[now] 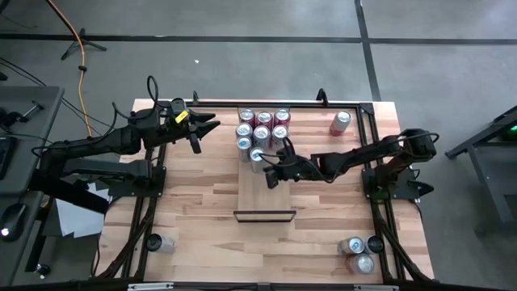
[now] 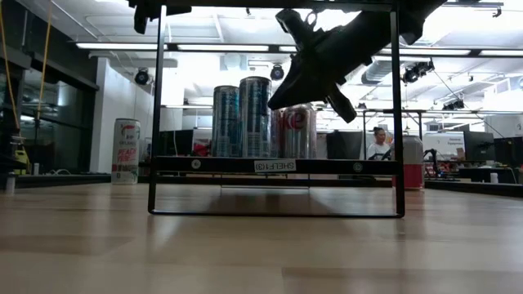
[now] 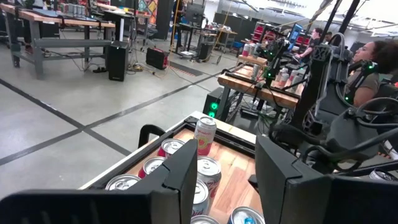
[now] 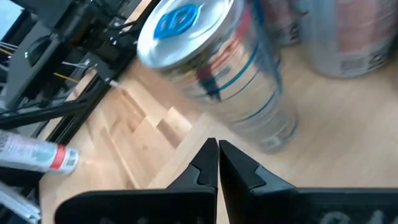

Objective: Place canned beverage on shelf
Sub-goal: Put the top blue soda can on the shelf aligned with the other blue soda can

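Right claw (image 4: 217, 163) pinched empty beside blue-top can (image 4: 217, 74) on shelf (image 1: 264, 198) | left claw (image 1: 196, 135) part-open, empty | risk: nudge topples can cluster (image 1: 262, 129)

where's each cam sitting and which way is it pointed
High: overhead, straight down on the table; both arms, shelf.
Low: at tabletop height, level across the shelf into the room; right claw from above.
Left wrist: past its open claw over cans toward the room.
Right wrist: down past its shut claw at a blue-topped can.
Shared: that can also shows from overhead.
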### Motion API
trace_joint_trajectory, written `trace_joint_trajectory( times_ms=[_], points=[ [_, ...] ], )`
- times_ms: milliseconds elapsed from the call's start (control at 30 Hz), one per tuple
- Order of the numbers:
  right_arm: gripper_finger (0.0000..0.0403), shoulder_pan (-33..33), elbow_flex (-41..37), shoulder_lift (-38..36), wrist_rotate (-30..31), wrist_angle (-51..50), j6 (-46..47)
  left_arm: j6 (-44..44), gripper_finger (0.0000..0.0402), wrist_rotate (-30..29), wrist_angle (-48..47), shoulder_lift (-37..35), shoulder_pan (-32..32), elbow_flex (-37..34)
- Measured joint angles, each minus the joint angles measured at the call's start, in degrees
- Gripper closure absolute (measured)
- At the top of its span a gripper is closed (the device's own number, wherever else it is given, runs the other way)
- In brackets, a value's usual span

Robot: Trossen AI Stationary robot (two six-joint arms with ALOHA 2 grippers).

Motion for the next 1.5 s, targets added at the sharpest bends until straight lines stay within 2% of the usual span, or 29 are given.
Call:
trace_joint_trajectory(
  times_ms=[267,567,733,1500],
  points=[
    [0.0403,0.25,0.44,2.45,-5.53,6.32,1.1,0.0,0.03,0.0,0.02,0.05,0.02,0.0],
    [0.0403,-1.62,2.89,5.22,-1.33,5.04,0.66,0.0,0.03,0.0,0.02,0.26,0.02,0.0],
    [0.0403,-3.89,2.89,5.22,-4.34,4.8,0.53,0.0,0.03,0.0,0.04,0.26,0.01,0.0],
    [0.0403,-7.14,2.89,5.22,-3.83,4.81,-1.67,0.02,0.03,0.01,-0.24,0.26,0.02,0.0]
  ],
)
